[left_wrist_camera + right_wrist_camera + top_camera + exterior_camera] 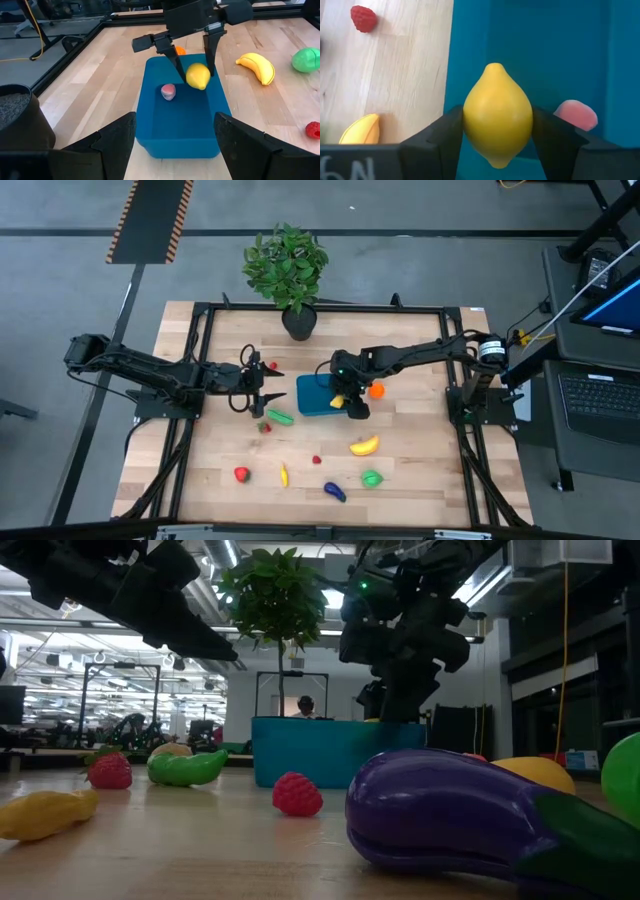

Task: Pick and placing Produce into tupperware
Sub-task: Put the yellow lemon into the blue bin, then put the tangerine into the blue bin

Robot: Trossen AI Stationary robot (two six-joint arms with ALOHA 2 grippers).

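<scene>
Right arm (400, 358) extended inward, right gripper (192, 64) pointing down, jaws clamped. Left gripper (262, 390) level, jaws spread, idle.

The teal tupperware (180, 135) interior is mostly open; only a pink piece (168, 91), perhaps a peach, lies near its back wall, with the right gripper (192, 62) overhead.

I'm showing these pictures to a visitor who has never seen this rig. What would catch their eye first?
Most likely the yellow lemon, pinched in the right gripper just above the teal tupperware, where a small pink piece already lies. Next, the purple eggplant looming large at the table's near edge in the low view. The left gripper waits open beside the container.
</scene>
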